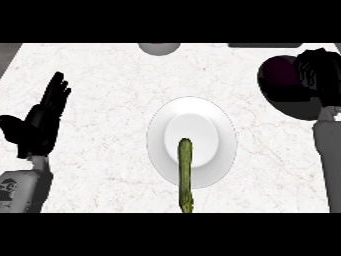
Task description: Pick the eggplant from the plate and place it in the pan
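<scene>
1. A single head view, set at the robot's head, looks steeply down on the counter (92, 150).
2. It faces forward, away from the robot: the left hand (40, 125) shows at the view's left, the right hand (328, 75) at its upper right.
3. It sits near: the counter fills nearly the whole width, with the plate (158, 130) about central.

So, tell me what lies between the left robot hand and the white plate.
Only bare marble counter separates the left robot hand and the plate, in the head view.
</scene>
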Available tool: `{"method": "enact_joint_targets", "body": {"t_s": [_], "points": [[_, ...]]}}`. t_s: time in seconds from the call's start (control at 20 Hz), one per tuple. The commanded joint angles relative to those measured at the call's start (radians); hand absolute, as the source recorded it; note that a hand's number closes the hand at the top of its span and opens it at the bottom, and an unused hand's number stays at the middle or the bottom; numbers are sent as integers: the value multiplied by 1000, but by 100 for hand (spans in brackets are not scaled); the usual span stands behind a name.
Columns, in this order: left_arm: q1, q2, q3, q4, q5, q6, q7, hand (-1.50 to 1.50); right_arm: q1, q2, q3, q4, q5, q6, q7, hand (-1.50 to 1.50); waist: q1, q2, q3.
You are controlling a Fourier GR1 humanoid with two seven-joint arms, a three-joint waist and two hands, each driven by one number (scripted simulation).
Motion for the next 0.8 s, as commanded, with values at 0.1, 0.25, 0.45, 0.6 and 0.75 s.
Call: {"method": "enact_joint_targets", "body": {"t_s": [0.1,0.25,0.45,0.6,0.75], "points": [[-78,-1,5,1,3,6,55,0,-132,-140,-101,393,33,-149,-215,150,19,8,1],[-98,38,39,65,38,-55,17,0,-164,-215,-129,539,70,-225,-291,150,24,14,1],[-65,-2,-4,35,8,-31,10,0,-243,-261,-173,775,85,-328,-370,150,47,20,3],[-83,-10,0,33,18,-31,7,0,-234,-270,-213,868,63,-389,-434,150,68,31,5],[-101,-36,-29,51,-18,-3,-6,0,-277,-299,-233,947,51,-383,-471,150,71,36,6]]}}
